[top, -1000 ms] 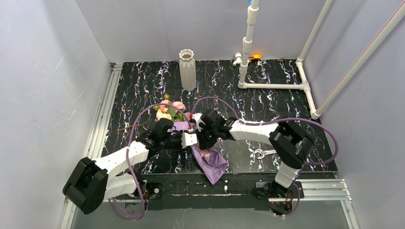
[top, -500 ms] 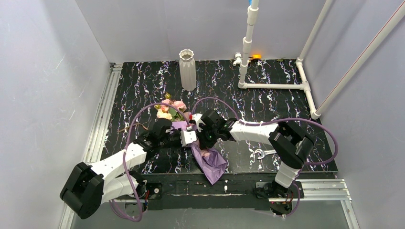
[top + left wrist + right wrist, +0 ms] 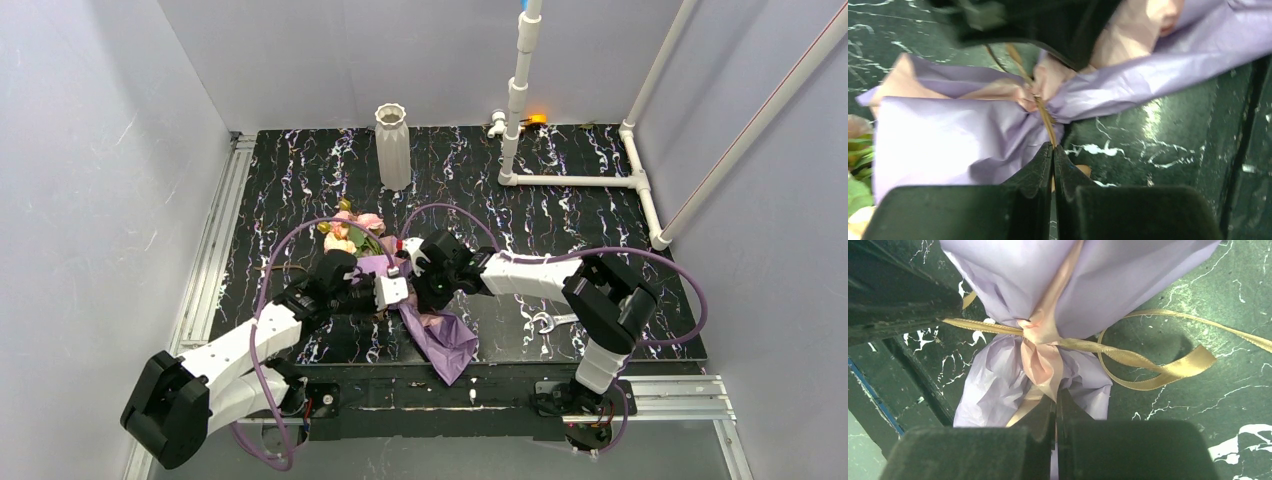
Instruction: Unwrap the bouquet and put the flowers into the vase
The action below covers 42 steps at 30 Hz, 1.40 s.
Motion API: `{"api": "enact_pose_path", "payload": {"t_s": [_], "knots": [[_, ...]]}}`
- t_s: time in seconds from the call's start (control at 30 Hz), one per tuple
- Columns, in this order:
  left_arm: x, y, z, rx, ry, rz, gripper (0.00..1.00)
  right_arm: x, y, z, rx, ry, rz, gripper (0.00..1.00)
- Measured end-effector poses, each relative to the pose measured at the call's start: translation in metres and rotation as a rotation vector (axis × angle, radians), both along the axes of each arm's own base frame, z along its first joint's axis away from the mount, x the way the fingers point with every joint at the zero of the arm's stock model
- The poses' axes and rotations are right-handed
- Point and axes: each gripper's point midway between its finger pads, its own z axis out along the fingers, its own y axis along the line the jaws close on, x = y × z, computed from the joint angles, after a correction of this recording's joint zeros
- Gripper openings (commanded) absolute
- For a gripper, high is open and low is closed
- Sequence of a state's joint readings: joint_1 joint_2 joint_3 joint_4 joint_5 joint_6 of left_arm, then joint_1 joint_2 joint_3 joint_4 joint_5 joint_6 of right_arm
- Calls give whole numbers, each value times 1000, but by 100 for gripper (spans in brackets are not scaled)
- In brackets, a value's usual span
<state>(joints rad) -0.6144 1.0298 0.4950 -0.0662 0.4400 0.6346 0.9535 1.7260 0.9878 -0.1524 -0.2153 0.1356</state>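
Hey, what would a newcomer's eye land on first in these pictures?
A purple-wrapped bouquet lies front and centre, tied with tan-gold ribbon. The jaws of the left arm are shut on that ribbon; those of the right arm pinch the paper at the knot. A white ribbed vase stands behind.

- The bouquet's (image 3: 1108,285) purple paper is cinched at a narrow waist, spreading wide above it and crumpled below
- A tan-gold ribbon (image 3: 1148,362) is tied round that waist; one strand loops out to the right over the black marbled table (image 3: 1198,405), another runs left to a dark machine part (image 3: 893,305)
- A pink paper fold (image 3: 1040,357) shows at the knot
- The right gripper (image 3: 1055,407) has its fingers pressed together at the fold's lower tip, where a ribbon strand meets them
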Motion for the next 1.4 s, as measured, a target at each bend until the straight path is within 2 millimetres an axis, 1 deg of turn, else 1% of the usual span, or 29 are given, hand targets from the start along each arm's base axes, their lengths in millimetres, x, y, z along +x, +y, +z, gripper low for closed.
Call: {"api": "enact_pose_path", "payload": {"t_s": [0.07,0.13,0.2,0.23,0.27,0.37,0.4,0.43,0.53,0.6,0.63,0.7,0.73,0.8,0.83,0.9,0.97,1.03,1.1,1.17,1.2,1.3,1.4], "knots": [[-10,5,-11,27,2,-42,0,0,0,0,-1,7,-4,1],[-16,5,-17,49,5,-77,0,0,0,-1,-4,12,-6,1],[-18,2,-20,64,20,-93,0,0,0,-1,-7,18,-10,1],[-18,0,-19,63,29,-94,0,0,0,-1,-8,20,-11,1],[-17,-3,-13,52,34,-91,0,0,0,-1,-10,23,-14,1],[-4,-16,18,-19,14,-52,0,-2,1,-1,-7,34,-10,1],[-2,-18,25,-35,16,-37,0,-2,2,0,-4,35,-8,1],[-1,-17,26,-39,24,-25,0,-1,2,1,-1,35,-8,1],[-3,-7,12,-26,46,-3,0,0,-1,-1,-17,28,-18,1],[-10,2,-2,-10,60,-8,0,2,-2,-2,-22,26,-24,1],[-15,3,-6,-1,69,-21,0,2,-2,-2,-23,26,-24,1],[-22,-3,-6,4,65,-66,0,2,-2,-2,-23,26,-24,1],[-23,-8,-3,3,57,-85,0,2,-2,-2,-23,26,-24,1],[-18,-14,8,-22,52,-76,0,0,-3,-2,-25,30,-22,1],[-10,-12,17,-45,59,-41,0,0,-3,-2,-25,32,-21,1],[9,-4,32,-88,78,44,0,0,0,0,-11,31,-17,1],[15,4,39,-109,85,78,0,6,5,5,16,7,-20,1],[12,7,36,-105,80,62,0,9,6,6,20,-3,-28,1],[3,10,25,-80,77,23,0,10,2,4,7,-1,-33,1],[-8,9,11,-34,80,-37,0,8,-2,0,-10,7,-37,1],[-12,6,7,-19,80,-65,0,8,-4,-1,-17,11,-38,1],[-20,-5,6,2,64,-139,0,8,-6,-2,-24,12,-44,1],[-23,-16,10,8,47,-183,0,8,-6,-2,-26,12,-45,1]]}}
